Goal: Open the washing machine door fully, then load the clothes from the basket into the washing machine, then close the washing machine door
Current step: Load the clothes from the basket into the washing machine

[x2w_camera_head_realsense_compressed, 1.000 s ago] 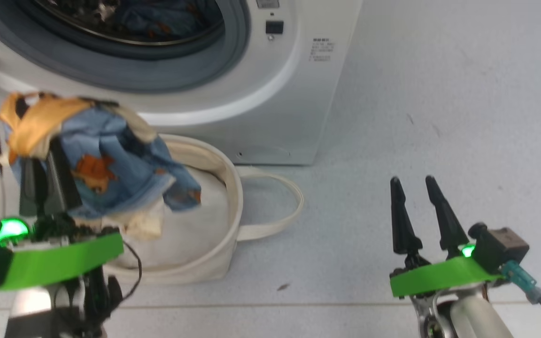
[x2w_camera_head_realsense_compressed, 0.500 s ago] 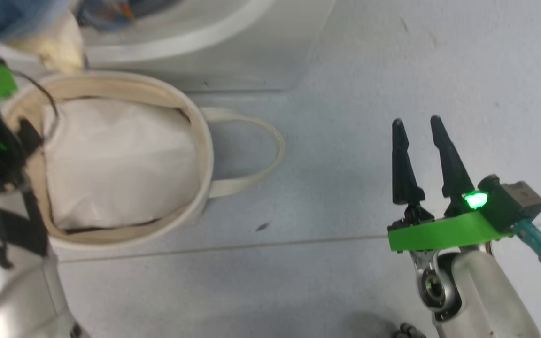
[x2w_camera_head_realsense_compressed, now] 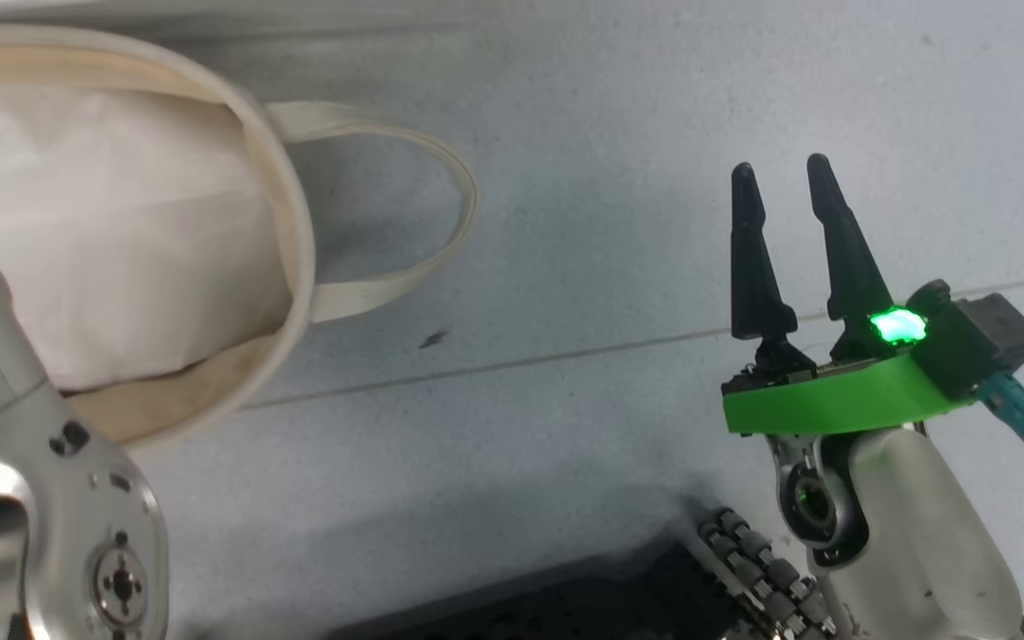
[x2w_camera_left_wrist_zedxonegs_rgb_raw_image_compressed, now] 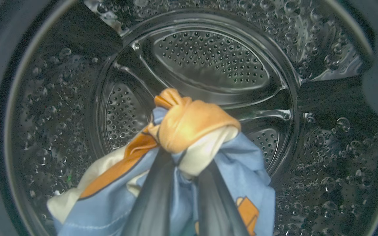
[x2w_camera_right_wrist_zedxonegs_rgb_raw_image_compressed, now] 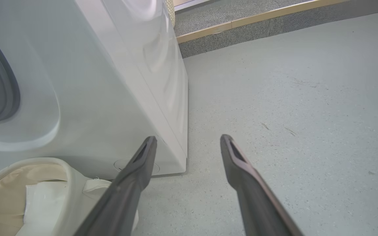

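Left end effector [x2w_camera_left_wrist_zedxonegs_rgb_raw_image_compressed: 185, 164] has carried the bear-print garment [x2w_camera_left_wrist_zedxonegs_rgb_raw_image_compressed: 192, 124] from above the basket into the drum mouth; the head camera has tipped down too. Right end effector [x2w_camera_head_realsense_compressed: 780, 167] hovers over the grey floor [x2w_camera_head_realsense_compressed: 610, 133], fingers spread, gripping nothing. Canvas basket [x2w_camera_head_realsense_compressed: 294, 231] to its left, white liner [x2w_camera_head_realsense_compressed: 121, 231] inside, just before the washing machine [x2w_camera_right_wrist_zedxonegs_rgb_raw_image_compressed: 110, 82]. Left fingers clamp the bunched blue and tan-yellow cloth inside the perforated steel drum [x2w_camera_left_wrist_zedxonegs_rgb_raw_image_compressed: 208, 62].

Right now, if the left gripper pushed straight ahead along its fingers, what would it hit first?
Probably the perforated back wall of the washing machine drum. The left gripper, jaws shut on the clothes, points into the open drum; depth is hard to judge.
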You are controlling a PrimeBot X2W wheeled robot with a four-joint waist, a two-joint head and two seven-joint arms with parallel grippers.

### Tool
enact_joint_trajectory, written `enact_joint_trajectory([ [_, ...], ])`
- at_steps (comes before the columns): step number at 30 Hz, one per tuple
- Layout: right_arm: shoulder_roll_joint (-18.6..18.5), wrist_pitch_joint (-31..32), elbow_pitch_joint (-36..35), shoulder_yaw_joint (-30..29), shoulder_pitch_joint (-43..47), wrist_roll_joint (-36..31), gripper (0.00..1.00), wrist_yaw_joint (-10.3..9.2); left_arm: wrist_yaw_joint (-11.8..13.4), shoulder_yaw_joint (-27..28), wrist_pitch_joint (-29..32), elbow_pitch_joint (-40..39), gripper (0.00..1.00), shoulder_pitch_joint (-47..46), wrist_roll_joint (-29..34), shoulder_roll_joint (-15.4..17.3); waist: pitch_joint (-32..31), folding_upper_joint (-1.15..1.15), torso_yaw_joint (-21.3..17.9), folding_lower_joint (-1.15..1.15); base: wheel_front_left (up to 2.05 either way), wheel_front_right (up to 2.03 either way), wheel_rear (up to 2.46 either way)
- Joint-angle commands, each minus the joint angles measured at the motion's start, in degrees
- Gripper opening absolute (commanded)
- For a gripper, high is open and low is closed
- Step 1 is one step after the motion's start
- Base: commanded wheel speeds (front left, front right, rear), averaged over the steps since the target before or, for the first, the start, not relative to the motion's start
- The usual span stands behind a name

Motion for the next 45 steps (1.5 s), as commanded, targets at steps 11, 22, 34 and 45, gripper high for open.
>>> enact_joint_trajectory([
  [11,0.3,-0.7,-2.4,2.0,0.5,0.8,1.00,0.00,-1.1,1.0,-0.2,3.2,0.00,-10.3,2.0,1.6,5.3,0.00,-1.8,-0.01,0.00,0.00,0.00],
  [22,0.3,-0.7,-3.8,2.2,0.4,4.2,1.00,0.00,-0.9,0.3,-0.2,1.2,0.00,-17.6,8.1,1.6,7.5,0.00,-2.0,-0.01,0.00,0.00,0.00],
  [34,0.3,-0.7,-3.9,3.4,1.2,4.7,1.00,0.00,6.0,-10.6,-0.2,15.7,0.00,-22.8,19.6,9.3,7.6,0.00,-2.8,-0.01,0.00,0.00,0.00],
  [45,0.3,-0.7,-3.1,3.6,2.3,2.4,1.00,0.00,9.7,-16.1,-0.2,21.5,0.89,-28.7,17.8,13.2,8.6,0.00,-0.9,-0.01,0.03,0.03,0.03],
])
